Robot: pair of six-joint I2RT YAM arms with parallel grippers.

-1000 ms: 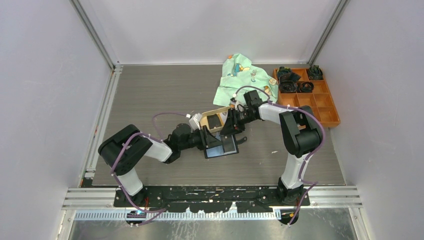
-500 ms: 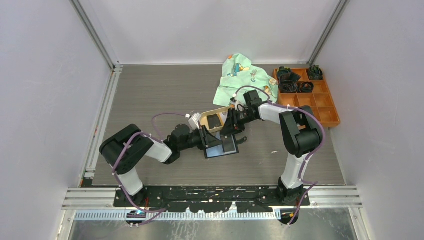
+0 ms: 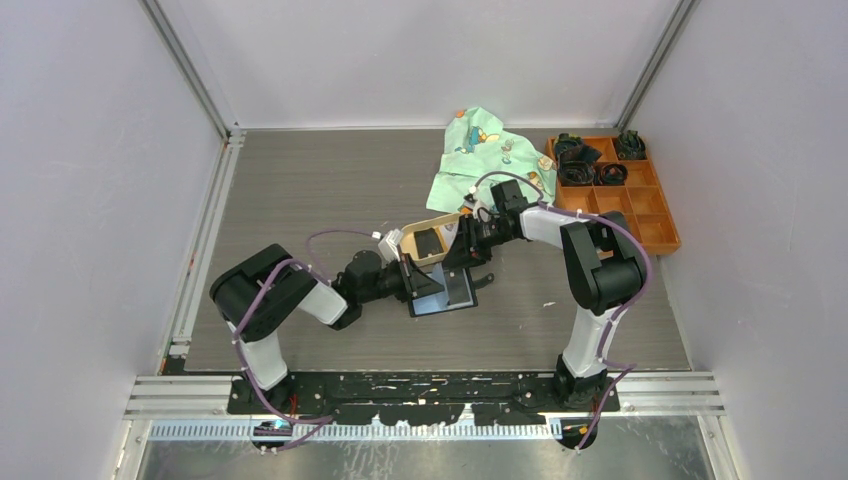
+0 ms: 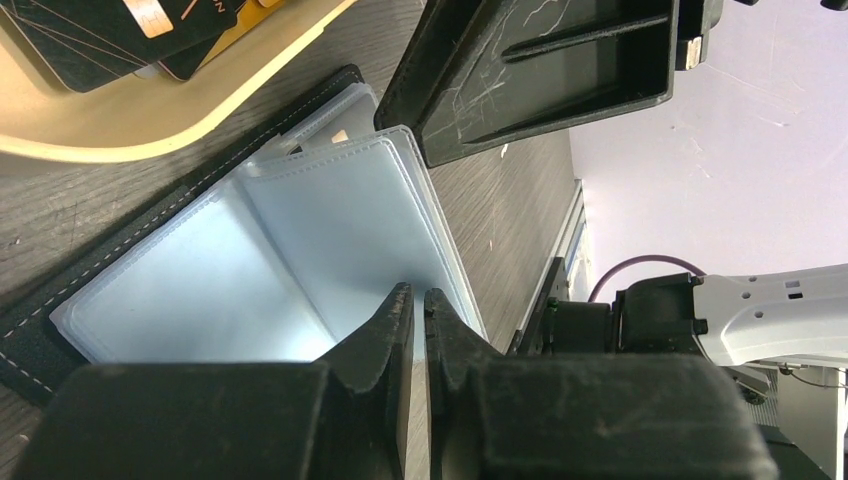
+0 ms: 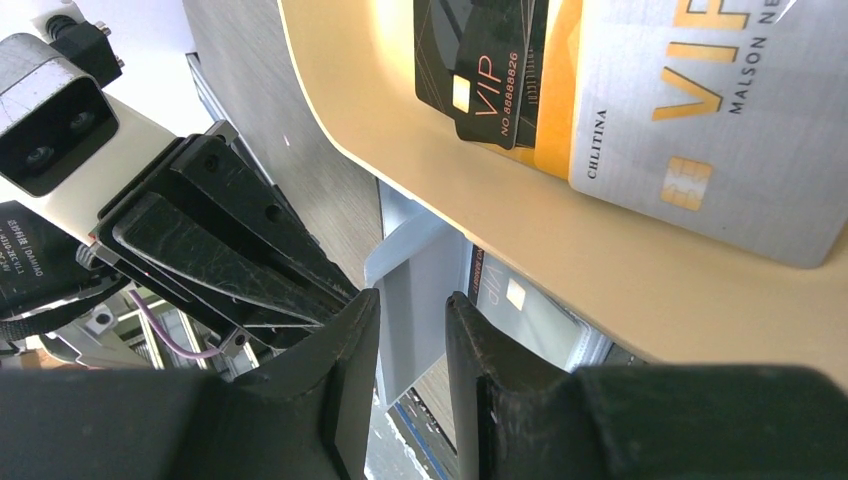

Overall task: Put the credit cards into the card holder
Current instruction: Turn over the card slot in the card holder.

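Observation:
The black card holder (image 3: pixel 452 299) lies open on the table, its clear sleeves (image 4: pixel 300 240) fanned up. My left gripper (image 4: pixel 418 298) is shut on the edge of one sleeve and holds it upright; it shows in the top view (image 3: pixel 410 282) too. My right gripper (image 5: pixel 412 300) is open, and that raised sleeve (image 5: pixel 420 280) stands between its fingers. One card (image 5: pixel 512 293) sits in a sleeve behind. The other credit cards lie in the tan tray (image 5: pixel 420 150): a silver-grey one (image 5: pixel 700 120), black VIP ones (image 5: pixel 480 70) and a gold one beneath.
The tan tray (image 3: pixel 430 222) lies just beyond the card holder's far edge. A green patterned cloth (image 3: pixel 480 155) lies behind it. An orange compartment box (image 3: pixel 640 205) with black items stands at the back right. The two grippers are almost touching.
The left arm's elbow has shifted slightly to the right. The clear sleeve stands a little more upright. The right arm has hardly moved.

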